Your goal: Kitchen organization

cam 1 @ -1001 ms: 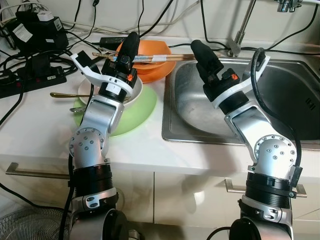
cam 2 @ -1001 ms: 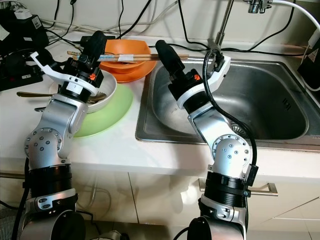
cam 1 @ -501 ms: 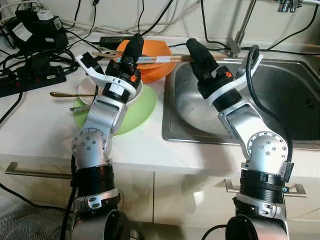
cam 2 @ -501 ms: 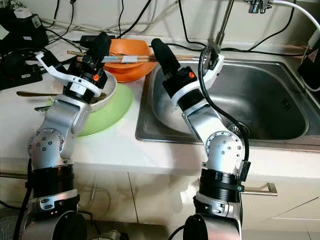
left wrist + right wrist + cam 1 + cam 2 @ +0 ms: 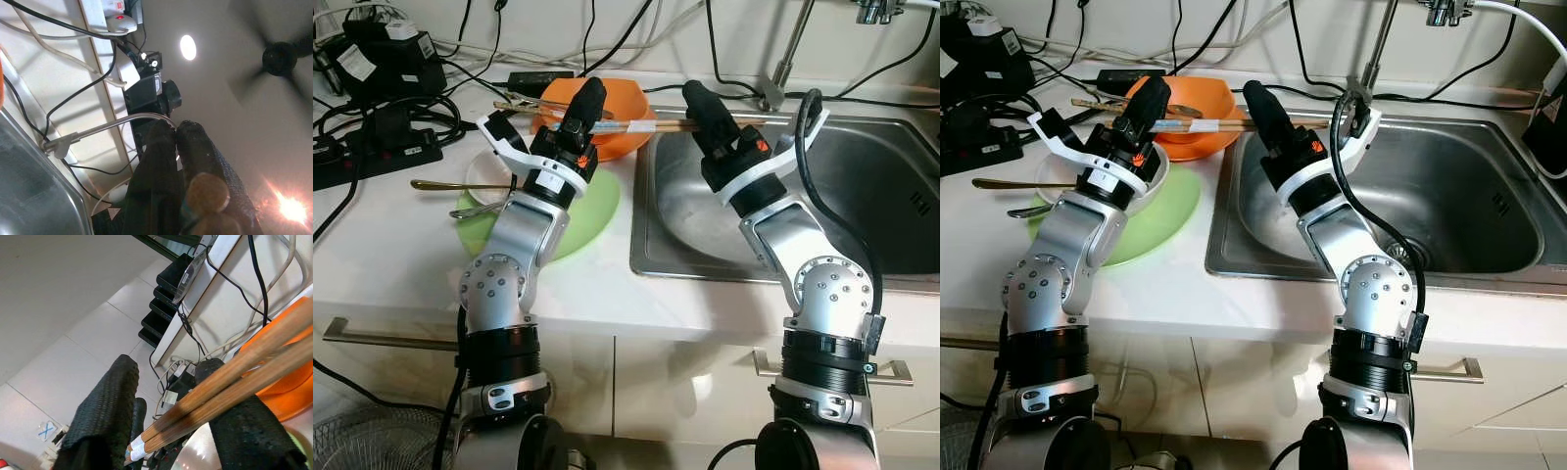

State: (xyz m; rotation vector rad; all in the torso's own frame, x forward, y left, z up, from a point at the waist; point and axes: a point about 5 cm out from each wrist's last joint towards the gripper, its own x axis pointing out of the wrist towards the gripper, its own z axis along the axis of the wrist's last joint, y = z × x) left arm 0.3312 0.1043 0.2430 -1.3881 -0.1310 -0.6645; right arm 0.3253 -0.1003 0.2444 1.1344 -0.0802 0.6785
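– What are the grippers doing?
– The left gripper (image 5: pixel 177 161) has its fingers pressed together. The right gripper (image 5: pixel 171 416) is parted around two chopsticks (image 5: pixel 636 124) held in the air near the orange bowl (image 5: pixel 619 127).
– Dishes?
– One orange bowl, one white bowl (image 5: pixel 484 166), one green plate (image 5: pixel 592 206).

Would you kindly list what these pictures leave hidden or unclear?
- White bowl, eye views: the left arm covers most of it, contents unseen.
- Chopsticks: whether the left claw touches them is blocked by that claw.
- Tap: cut off by the top edge.
- Sink drain: behind the right arm.
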